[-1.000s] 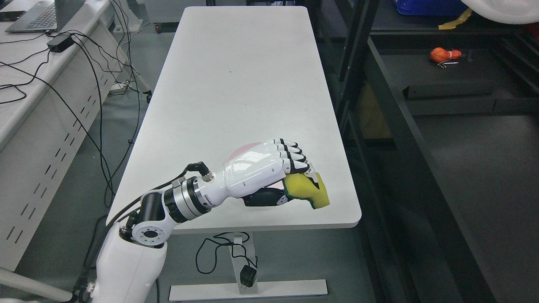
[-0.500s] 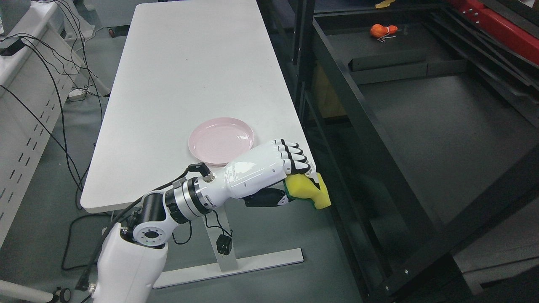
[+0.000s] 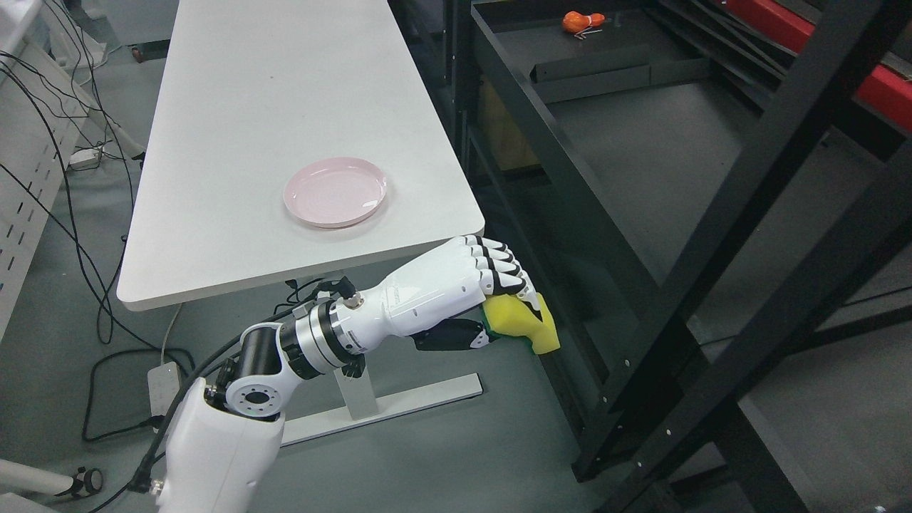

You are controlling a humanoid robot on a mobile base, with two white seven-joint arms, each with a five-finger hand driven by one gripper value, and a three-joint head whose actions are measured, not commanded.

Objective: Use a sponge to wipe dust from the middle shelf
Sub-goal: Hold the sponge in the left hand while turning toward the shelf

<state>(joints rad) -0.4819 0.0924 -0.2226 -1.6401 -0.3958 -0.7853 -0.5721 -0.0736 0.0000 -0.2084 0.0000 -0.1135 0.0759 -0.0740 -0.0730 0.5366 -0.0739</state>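
Note:
My left hand (image 3: 491,299) holds a yellow sponge with a green scrub side (image 3: 526,326), fingers curled over its top and the thumb under it. The hand hangs in the air just past the near right corner of the white table (image 3: 214,235), close to the front rail of the black metal shelf rack (image 3: 563,171). The dark shelf surface (image 3: 655,157) lies to the right of the hand. My right hand is not in view.
A pink plate (image 3: 335,191) sits on the table near its front. An orange object (image 3: 581,21) lies at the far end of the shelf. Black diagonal rack posts (image 3: 741,235) cross the right side. Cables (image 3: 64,178) trail over the floor at left.
The whole picture has shifted, so the camera has turned right toward the shelf. The pink plate has come into sight. The hand keeps the same grip on the sponge.

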